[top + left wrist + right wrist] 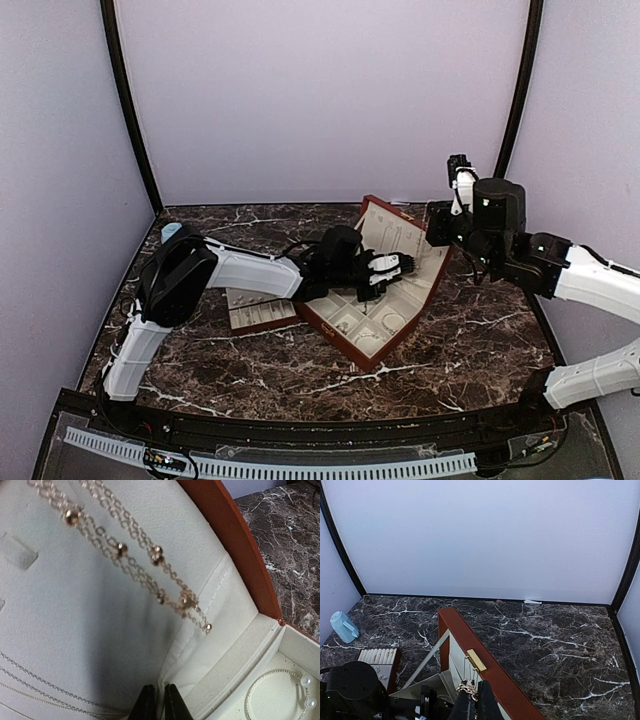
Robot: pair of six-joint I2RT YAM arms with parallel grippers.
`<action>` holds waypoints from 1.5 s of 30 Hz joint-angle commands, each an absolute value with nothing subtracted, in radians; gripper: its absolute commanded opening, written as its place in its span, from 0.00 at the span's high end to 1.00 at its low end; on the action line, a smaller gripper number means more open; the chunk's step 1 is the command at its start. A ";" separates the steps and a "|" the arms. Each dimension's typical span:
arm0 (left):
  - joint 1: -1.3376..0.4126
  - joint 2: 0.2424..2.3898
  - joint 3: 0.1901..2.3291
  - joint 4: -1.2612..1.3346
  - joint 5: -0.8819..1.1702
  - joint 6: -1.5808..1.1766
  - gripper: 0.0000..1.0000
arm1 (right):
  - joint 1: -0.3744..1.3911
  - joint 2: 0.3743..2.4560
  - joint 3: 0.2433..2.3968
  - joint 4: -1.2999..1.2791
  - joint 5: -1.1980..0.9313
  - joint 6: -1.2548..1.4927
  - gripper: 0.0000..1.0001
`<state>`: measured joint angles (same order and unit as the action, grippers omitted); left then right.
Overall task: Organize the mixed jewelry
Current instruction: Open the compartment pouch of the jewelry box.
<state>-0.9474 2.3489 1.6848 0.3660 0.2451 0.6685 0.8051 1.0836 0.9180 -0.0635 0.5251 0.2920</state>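
A dark marble table (pixel 470 340) with white veins carries everything. An open red-brown hinged box (pixel 495 677) lies on it under the jaws of the left gripper (pixel 160 702), its raised lid's top edge at the jaws of the right gripper (pixel 471 703). A flat cream tray (pixel 255 312) lies left of the left jaws, just beside the box. A pale blue cup (pixel 342 626) sits well left of the right jaws.
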 commanded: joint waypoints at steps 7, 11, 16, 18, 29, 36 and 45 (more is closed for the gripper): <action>-0.957 2.317 1.595 0.407 0.245 0.671 1.00 | 0.815 1.148 0.980 -0.007 0.575 0.242 1.00; -0.959 2.304 1.568 0.435 0.247 0.669 1.00 | 0.815 1.173 0.997 -0.005 0.585 0.225 1.00; -0.966 2.287 1.544 0.476 0.253 0.644 1.00 | 0.816 1.210 0.995 -0.005 0.593 0.218 1.00; -0.967 2.278 1.538 0.492 0.260 0.622 1.00 | 0.816 1.222 0.983 -0.007 0.597 0.220 1.00; -0.980 2.266 1.511 0.586 0.284 0.528 1.00 | 0.815 1.264 0.965 -0.093 0.523 0.261 1.00; -0.989 2.266 1.506 0.618 0.272 0.499 1.00 | 0.815 1.295 1.025 -0.255 0.449 0.319 1.00; -0.990 2.266 1.492 0.647 0.265 0.481 1.00 | 0.806 1.349 1.147 -0.456 0.492 0.392 1.00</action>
